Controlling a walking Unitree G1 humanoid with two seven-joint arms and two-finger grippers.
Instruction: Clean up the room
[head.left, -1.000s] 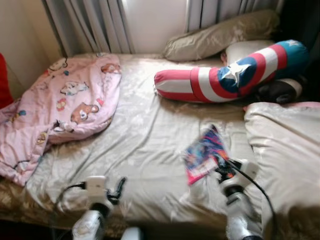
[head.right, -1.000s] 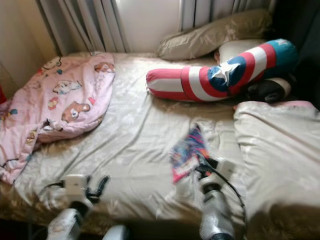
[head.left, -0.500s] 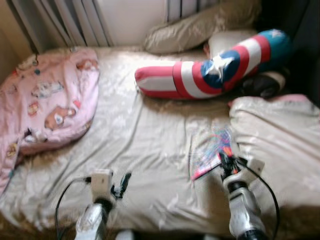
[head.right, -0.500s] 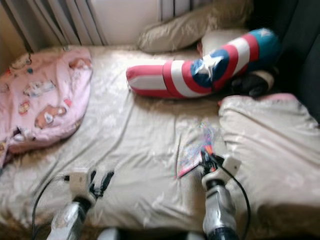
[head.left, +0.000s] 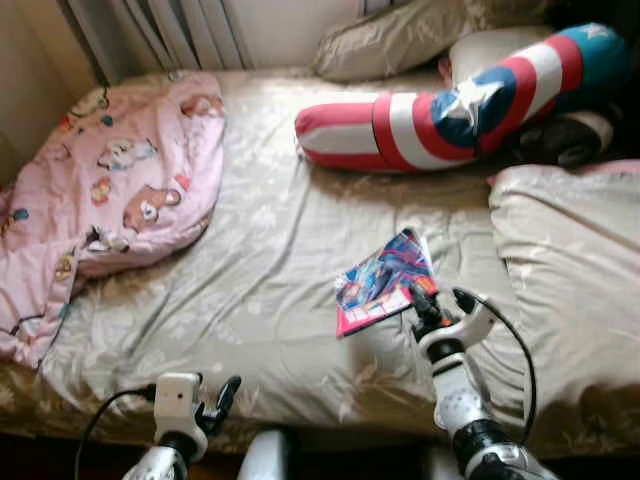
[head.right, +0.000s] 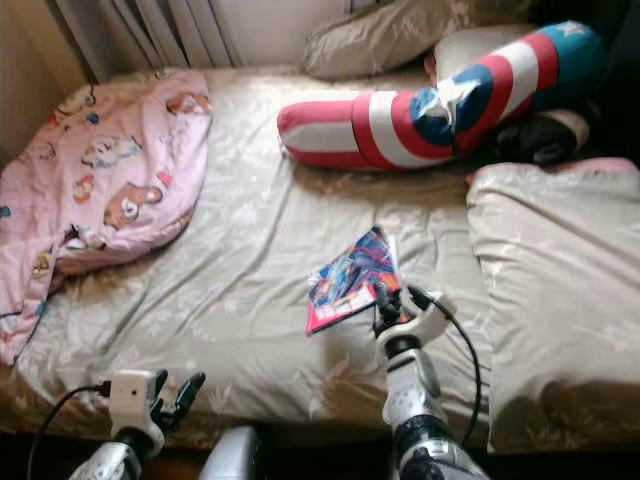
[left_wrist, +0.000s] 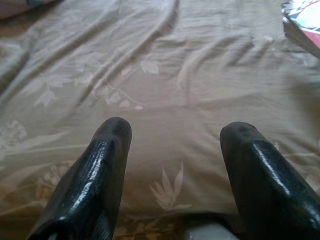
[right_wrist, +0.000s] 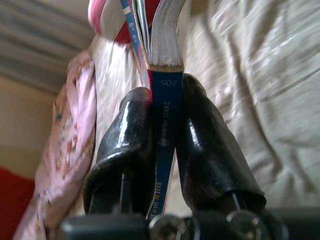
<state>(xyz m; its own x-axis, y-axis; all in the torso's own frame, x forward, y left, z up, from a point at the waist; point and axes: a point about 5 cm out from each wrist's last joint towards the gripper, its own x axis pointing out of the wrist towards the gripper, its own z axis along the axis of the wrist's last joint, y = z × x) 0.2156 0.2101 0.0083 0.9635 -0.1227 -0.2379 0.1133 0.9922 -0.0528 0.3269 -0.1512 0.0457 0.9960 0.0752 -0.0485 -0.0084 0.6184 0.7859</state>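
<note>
The right claw (head.left: 428, 305) is clamped on the spine of a colourful magazine (head.left: 383, 281), its two black fingers (right_wrist: 125, 135) pressed against either side of the blue spine edge so the pages fan out ahead of them. The magazine hangs just above the beige leaf-patterned bed sheet (head.left: 270, 250), tilted, with its cover facing up and away from the claw. Just to the right of this claw lies a beige pillow (head.left: 570, 260), close beside the arm. Well ahead of it, across the bed, stretches a long bolster cushion (head.left: 450, 105) in red, white and blue with a white star, and behind that another beige pillow (head.left: 395, 35) leans by the curtains (head.left: 190, 25). Far off to the claw's left, a pink cartoon-print blanket (head.left: 110, 190) is bunched at the bed's far corner. The left claw (head.left: 220, 400) hovers low at the near edge of the bed, its fingers (left_wrist: 95, 170) spread wide apart with nothing between them, pointing over bare sheet.
</note>
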